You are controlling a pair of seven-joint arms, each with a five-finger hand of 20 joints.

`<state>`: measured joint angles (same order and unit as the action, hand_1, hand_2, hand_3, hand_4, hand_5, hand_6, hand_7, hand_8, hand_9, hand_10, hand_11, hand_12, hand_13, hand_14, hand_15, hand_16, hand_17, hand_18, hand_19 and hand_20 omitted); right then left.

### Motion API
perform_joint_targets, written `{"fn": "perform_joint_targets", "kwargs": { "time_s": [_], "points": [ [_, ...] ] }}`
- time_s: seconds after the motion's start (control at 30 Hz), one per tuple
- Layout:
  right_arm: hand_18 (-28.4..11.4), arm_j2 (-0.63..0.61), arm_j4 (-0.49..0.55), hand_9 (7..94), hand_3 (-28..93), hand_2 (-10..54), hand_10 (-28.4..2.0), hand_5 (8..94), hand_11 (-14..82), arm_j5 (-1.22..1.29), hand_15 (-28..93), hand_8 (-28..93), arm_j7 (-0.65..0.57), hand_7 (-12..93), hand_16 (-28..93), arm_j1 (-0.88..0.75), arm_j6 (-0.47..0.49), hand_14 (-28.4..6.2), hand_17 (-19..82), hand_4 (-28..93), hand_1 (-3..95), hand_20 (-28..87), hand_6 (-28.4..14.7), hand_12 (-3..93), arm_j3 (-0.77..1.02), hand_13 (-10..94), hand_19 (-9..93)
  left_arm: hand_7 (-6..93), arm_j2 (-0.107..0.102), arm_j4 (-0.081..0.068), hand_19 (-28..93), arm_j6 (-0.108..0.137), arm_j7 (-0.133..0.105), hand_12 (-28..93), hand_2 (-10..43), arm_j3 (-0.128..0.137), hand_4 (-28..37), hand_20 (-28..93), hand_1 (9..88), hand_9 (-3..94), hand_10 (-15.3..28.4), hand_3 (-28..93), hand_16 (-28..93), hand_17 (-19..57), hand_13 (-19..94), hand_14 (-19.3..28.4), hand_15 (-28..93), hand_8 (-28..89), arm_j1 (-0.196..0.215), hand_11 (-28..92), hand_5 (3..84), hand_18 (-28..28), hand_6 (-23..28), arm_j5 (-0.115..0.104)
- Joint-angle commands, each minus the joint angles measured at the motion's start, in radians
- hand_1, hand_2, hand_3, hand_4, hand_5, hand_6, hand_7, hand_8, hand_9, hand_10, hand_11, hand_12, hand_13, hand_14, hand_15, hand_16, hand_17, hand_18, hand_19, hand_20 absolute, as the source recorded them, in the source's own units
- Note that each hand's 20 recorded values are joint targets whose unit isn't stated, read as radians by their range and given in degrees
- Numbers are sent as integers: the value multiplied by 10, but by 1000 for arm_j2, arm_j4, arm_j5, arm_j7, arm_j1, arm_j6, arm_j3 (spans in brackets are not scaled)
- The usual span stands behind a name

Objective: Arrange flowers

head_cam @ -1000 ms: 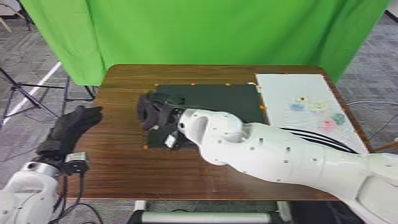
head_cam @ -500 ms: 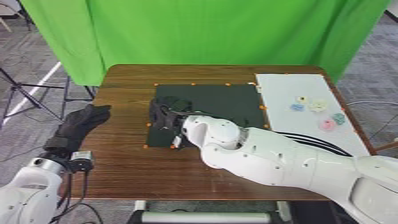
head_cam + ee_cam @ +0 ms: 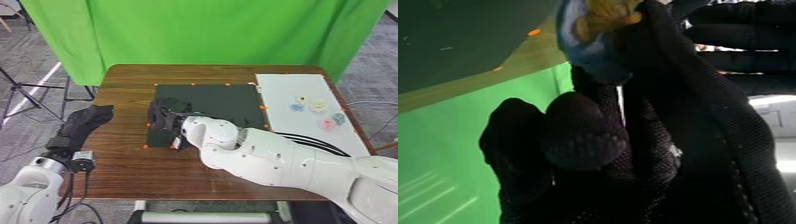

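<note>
Black right hand over dark mat, fingers curled, pinching a blue flower, white arm slanting leftward

White glare cuts the right wrist view's shadows

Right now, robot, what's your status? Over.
Right hand holding blue-and-yellow flower, over black mat. Left hand open, left side. Right glove partly blocks flower view. More flowers on white sheet.

No readable text, labels, numbers or signs on anything in either view.
</note>
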<state>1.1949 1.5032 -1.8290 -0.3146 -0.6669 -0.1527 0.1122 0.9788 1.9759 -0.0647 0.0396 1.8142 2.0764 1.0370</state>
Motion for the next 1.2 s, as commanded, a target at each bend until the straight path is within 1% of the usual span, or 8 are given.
{"fn": "perform_joint_targets", "kwargs": {
  "time_s": [0.03, 0.23, 0.33, 0.6, 0.63, 0.8, 0.93, 1.2],
  "points": [
    [-126, -8, 15, 654, 626, -95, -105, 633, 135, -10, 720, 81, -12, 188, 323, 20, 12, -17, 600, -153, 558, 656, 4, 264, -6, 829, 932, 107, 12, 1, 111, -26, 15, 104, 48, 9, -258, 110, 236, 388, 162, 592, -11, 2, 284, 174, 132, -51, 4, 157, 426, 105, 67, 10],
    [-124, -17, 26, 627, 670, -95, -118, 611, 124, -16, 714, -3, -17, 186, 318, 22, 50, -13, 599, -162, 524, 652, 12, 224, 3, 829, 932, 107, 15, 0, 110, -47, 23, 105, 42, 15, -248, 110, 242, 388, 161, 588, -11, 2, 285, 175, 132, -51, 3, 157, 426, 105, 67, 14],
    [-123, -20, 30, 619, 679, -95, -122, 601, 112, -16, 710, -75, -16, 183, 320, 22, 70, -12, 599, -157, 509, 646, 20, 216, 6, 831, 932, 107, 16, 4, 109, -45, 22, 105, 41, 19, -245, 110, 243, 388, 162, 586, -11, 2, 286, 176, 132, -51, 8, 157, 426, 105, 67, 15],
    [-127, -64, 64, 592, 678, -95, -128, 567, 89, -49, 696, -75, 13, 164, 320, 58, 92, -10, 588, -156, 493, 632, 27, 210, 20, 826, 932, 108, 19, 9, 110, -46, 23, 105, 39, 24, -241, 110, 245, 389, 162, 584, -11, 1, 289, 177, 136, -51, 16, 158, 426, 106, 66, 14],
    [-126, -79, 79, 584, 679, -95, -129, 565, 87, -52, 695, -74, 24, 163, 321, 64, 98, -10, 586, -156, 489, 630, 26, 210, 39, 824, 932, 108, 21, 14, 110, -42, 22, 105, 39, 29, -241, 110, 245, 390, 162, 583, -11, 1, 290, 177, 136, -51, 26, 158, 427, 106, 66, 15],
    [-129, -233, 217, 554, 677, -95, -131, 540, 82, -51, 695, -70, 45, 155, 322, 104, 44, -19, 567, -158, 471, 611, 22, 216, 154, 807, 932, 108, 23, 12, 109, -42, 13, 105, 33, 38, -238, 110, 245, 390, 162, 584, -11, 1, 291, 177, 136, -51, 35, 157, 427, 106, 66, 18],
    [-137, -400, 332, 541, 685, -95, -136, 525, 79, -61, 698, -65, 38, 138, 320, 56, 3, -31, 551, -152, 438, 601, 13, 219, 317, 788, 932, 108, 31, 17, 108, -44, 19, 106, 31, 54, -237, 110, 246, 390, 162, 582, -11, 1, 291, 177, 135, -51, 44, 157, 427, 106, 65, 13],
    [-144, -672, 412, 531, 669, -95, -147, 505, 77, -81, 698, -52, -16, 107, 316, -267, -22, -41, 537, -147, 377, 590, 2, 223, 697, 778, 932, 109, 36, 29, 114, -46, 28, 106, 33, 65, -235, 112, 247, 393, 163, 578, -11, 2, 295, 181, 139, -51, 71, 157, 429, 111, 65, 13]
  ]
}}
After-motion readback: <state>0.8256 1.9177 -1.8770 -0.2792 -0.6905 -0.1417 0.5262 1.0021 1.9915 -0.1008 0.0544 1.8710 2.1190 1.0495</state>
